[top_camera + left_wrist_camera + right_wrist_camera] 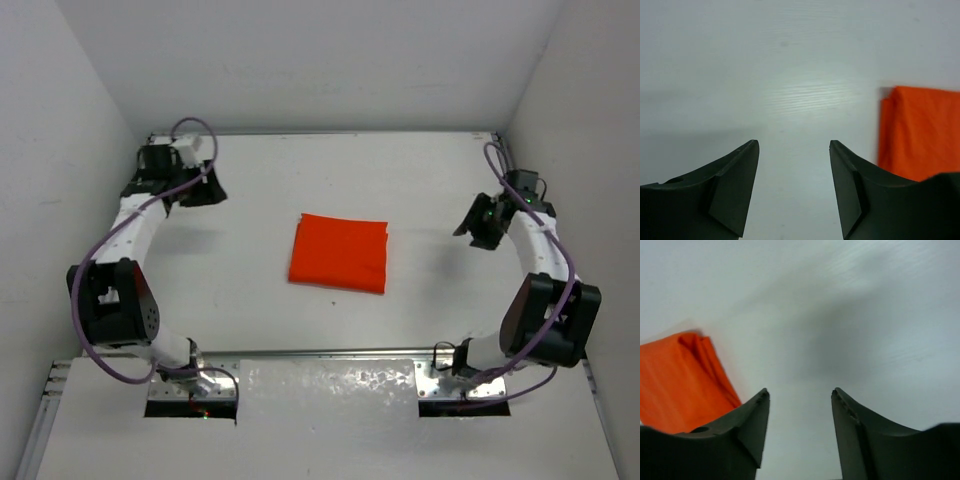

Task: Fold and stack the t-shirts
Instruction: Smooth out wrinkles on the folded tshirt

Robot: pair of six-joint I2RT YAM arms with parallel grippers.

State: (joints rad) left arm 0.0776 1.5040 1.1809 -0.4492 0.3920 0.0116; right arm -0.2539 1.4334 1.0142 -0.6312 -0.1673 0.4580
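Tabletop (262, 200), t-shirt (339, 253) between left pincer (207, 191), right pincer (476, 230)

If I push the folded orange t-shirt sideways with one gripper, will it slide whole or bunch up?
Probably bunches: the t-shirt is soft cloth in loose layers, visible at its edge in the right wrist view, so a push likely wrinkles it. Lifted by one edge, it would likely droop and unfold. The table looks smooth, so some sliding is possible.
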